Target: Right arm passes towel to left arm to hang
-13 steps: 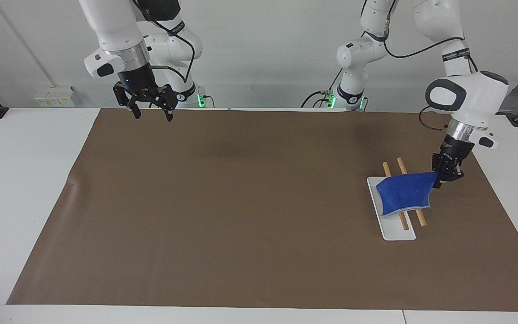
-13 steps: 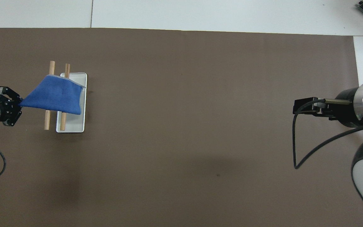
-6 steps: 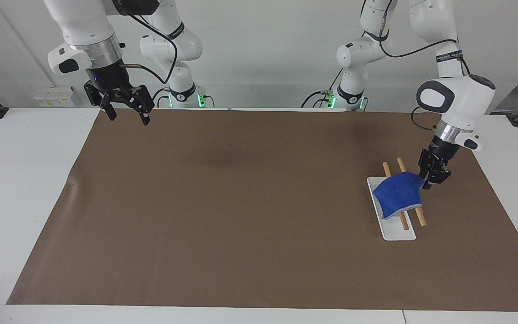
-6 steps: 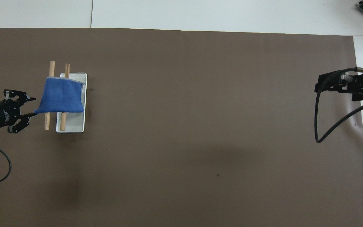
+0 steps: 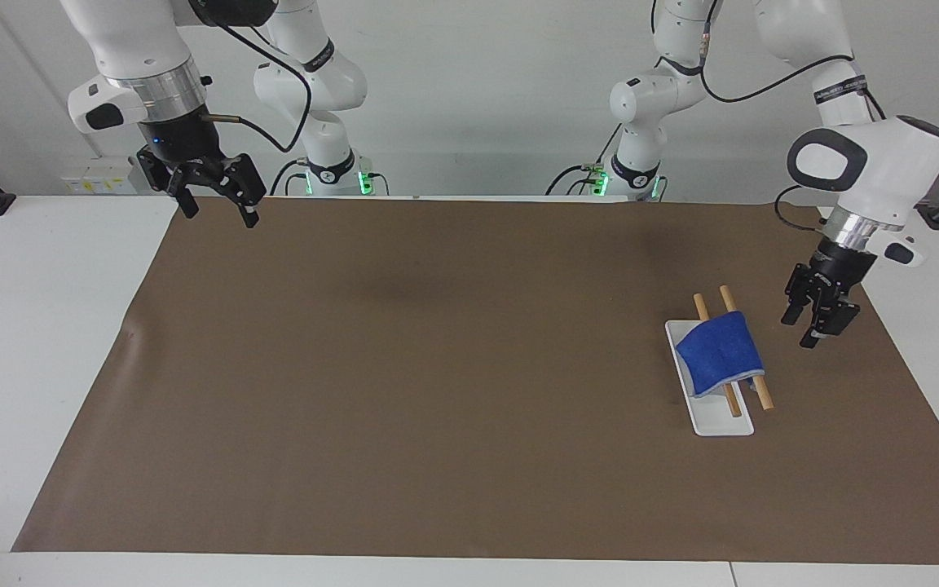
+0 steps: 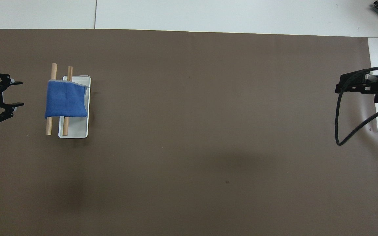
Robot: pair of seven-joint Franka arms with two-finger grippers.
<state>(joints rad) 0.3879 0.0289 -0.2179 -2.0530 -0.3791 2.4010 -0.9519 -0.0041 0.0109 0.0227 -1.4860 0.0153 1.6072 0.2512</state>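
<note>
Facing view first: the towel [image 5: 719, 352] now sits draped over the two wooden rods [image 5: 742, 355] of the little rack on the white tray [image 5: 710, 420], lower right of the frame. A second ago my left gripper [image 5: 810, 320] was still pinching its corner; now it's let go, fingers spread, and it hangs clear of the cloth at the right of the frame, well above the brown mat [image 5: 437, 367]. So the hang is basically done, I reckon, and all that's left is getting the left arm [image 5: 865, 175] out of there without snagging anything. The right arm [image 5: 143, 57] is up in the upper left of the frame, and its gripper [image 5: 213, 208], jaws apart and holding nothing, has drifted further toward that corner.

Overhead view: the towel [image 6: 66, 100] lies flat and square across both rods [image 6: 59, 98] at the left of the frame, no more stretched corner like before. The left gripper [image 6: 15, 93] is at the left edge, open, with a clear gap to the cloth. The right gripper [image 6: 346, 86] peeks in at the right edge, waiting.
</note>
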